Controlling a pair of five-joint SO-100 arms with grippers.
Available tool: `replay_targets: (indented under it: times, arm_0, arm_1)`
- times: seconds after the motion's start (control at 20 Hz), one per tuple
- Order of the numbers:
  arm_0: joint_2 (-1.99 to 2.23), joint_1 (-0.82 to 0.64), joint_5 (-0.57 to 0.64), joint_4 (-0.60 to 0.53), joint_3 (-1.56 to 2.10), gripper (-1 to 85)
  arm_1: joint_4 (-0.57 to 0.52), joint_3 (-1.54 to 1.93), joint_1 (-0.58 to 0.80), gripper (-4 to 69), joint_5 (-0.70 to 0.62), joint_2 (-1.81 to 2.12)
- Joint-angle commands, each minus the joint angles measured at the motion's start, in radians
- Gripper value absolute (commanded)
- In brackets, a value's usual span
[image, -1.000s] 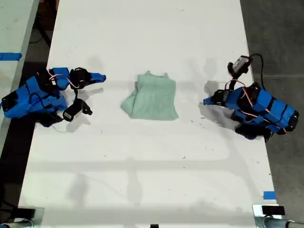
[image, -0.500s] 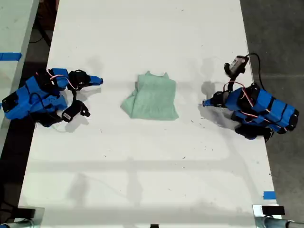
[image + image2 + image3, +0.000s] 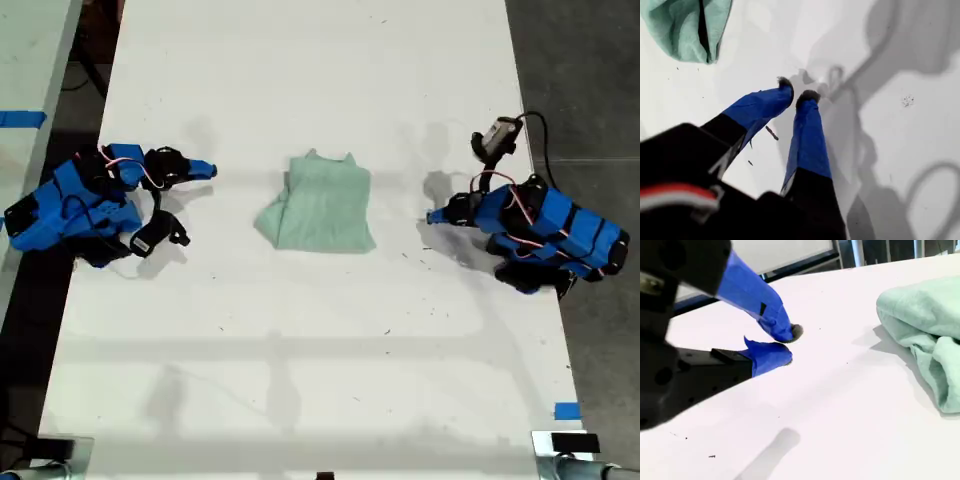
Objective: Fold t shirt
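Cloth of the t shirt [image 3: 320,205] lies already folded mid-bench, so both hands sit back from it: my first hand [image 3: 432,215] to its right, my second hand [image 3: 207,168] to its left, each empty with tips all but closed. Bare bench [image 3: 300,350] surrounds every edge, widest on the near side.

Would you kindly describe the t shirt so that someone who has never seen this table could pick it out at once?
Start from the long white table that fills the exterior view, with a blue arm at each side. Midway between the arms, touching neither, lies the t shirt, a small folded bundle. It is the only soft, pale mint-green thing there: wrinkled, plain, with no print.
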Motion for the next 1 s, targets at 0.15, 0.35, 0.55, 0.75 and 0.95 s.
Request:
replay_targets:
  times: [0.15, 0.35, 0.55, 0.75, 0.95]
  arm_0:
    - [0.006, -0.006, -0.017, 0.000, 0.038, 2.9]
    - [0.006, -0.006, -0.017, 0.000, 0.038, 2.9]
    - [0.006, -0.005, -0.017, 0.000, 0.038, 2.9]
    - [0.006, -0.005, -0.017, 0.000, 0.038, 2.9]
    - [0.006, -0.005, -0.017, 0.000, 0.038, 2.9]
  arm_1:
    - [-0.012, 0.044, -0.008, 5.2, -0.235, 0.008]
    - [-0.011, 0.044, -0.005, 4.4, -0.299, 0.008]
    - [-0.011, 0.044, -0.005, 4.4, -0.299, 0.008]
    - [-0.011, 0.044, -0.005, 4.4, -0.299, 0.008]
    - [-0.011, 0.044, -0.005, 4.3, -0.299, 0.008]
